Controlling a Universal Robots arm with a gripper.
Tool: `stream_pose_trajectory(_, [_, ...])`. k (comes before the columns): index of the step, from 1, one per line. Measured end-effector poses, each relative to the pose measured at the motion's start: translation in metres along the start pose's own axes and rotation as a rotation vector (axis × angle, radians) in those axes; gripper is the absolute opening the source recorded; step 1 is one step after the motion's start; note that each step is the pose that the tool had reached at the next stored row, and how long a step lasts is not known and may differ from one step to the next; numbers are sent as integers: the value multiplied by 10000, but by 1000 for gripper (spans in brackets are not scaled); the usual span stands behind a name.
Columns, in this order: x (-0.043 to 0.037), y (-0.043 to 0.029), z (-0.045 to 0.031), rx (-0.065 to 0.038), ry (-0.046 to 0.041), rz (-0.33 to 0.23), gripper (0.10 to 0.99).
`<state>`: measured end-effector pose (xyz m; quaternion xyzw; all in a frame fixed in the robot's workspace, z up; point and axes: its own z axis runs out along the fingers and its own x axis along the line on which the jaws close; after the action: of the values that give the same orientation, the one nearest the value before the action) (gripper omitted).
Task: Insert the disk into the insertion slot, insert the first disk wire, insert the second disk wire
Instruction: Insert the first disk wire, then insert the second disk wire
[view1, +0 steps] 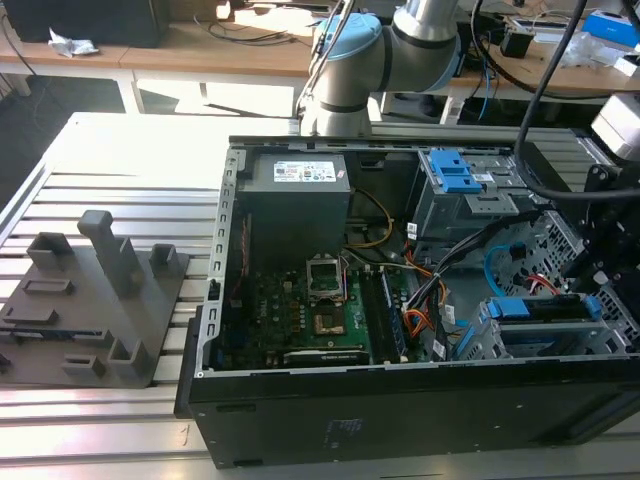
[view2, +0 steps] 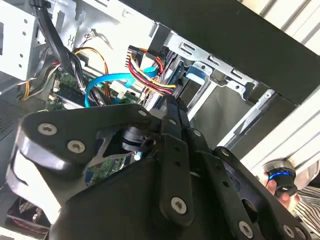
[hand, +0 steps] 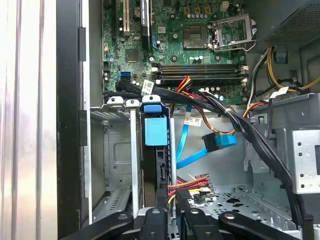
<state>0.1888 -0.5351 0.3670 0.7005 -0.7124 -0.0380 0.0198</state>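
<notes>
Fixture (view1: 95, 300) stands at the exterior view's left, close beside the case (view1: 400, 400). Board (view1: 320, 310) lies mid-case. Towards the exterior view's right, the disk (view1: 540, 307) sits in the slot (view1: 535, 345), so the first step appears done.

In the first wrist view the second wire (hand: 182, 145) hangs loose beside the disk, its plug (hand: 218, 142) joined to nothing. The gripper (hand: 170, 197) is at the end of the red and yellow wires (hand: 192, 181), just beside the disk's edge. Whether it is open or closed cannot be told.

Risks, as judged:
- A plug offered off-square could jam or bend contacts.
- The black bundle (hand: 240, 125) crosses close above the work and could snag the arm.
- The loose second wire could be dragged or trapped.
- In the second wrist view a person's hand (view2: 280, 187) is near the case edge, so contact is possible.
</notes>
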Motion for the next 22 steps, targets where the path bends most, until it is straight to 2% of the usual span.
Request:
stream_pose_trajectory(1, [-11,7,-89,0,-1,0,106])
stream_pose_trajectory(3, [-29,20,-248,0,1,-1,106])
stream_pose_trajectory(6, [-32,29,-357,0,1,0,106])
stream_pose_trajectory(20, [-32,30,-360,0,-9,-1,106])
stream_pose_trajectory(21, [-32,30,-360,-1,-9,-1,114])
stream_pose_trajectory(22, [-32,29,-360,-1,-10,-2,173])
